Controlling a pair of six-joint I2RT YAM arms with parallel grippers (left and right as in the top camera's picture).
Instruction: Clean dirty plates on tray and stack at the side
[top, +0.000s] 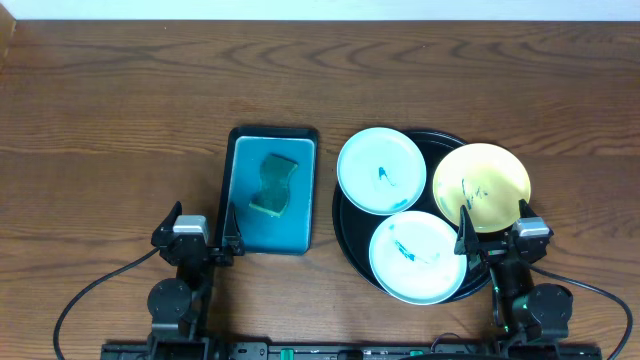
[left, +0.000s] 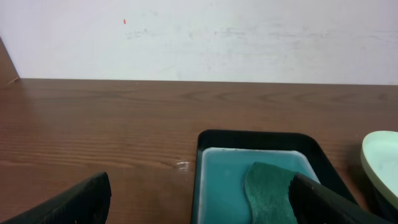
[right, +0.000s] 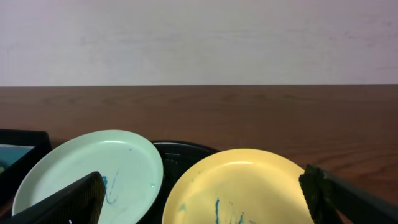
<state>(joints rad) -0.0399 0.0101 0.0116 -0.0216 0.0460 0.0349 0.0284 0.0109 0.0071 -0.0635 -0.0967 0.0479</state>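
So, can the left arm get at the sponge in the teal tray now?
Probably yes. The left gripper stands open at the near edge of the teal tray, and the green sponge lies uncovered in it, nothing between them.

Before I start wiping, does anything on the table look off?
Nothing looks spilled or broken. The yellow plate and the upper mint plate overhang the rim of the black tray, so they may sit tilted.

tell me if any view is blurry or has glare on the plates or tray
Overhead: sharp, evenly lit, no strong glare on the round glossy black tray. Left wrist: soft, with the green sponge and dark fingers blurred. Right wrist: pale yellow round plate fairly clear, near fingers only dark shapes.
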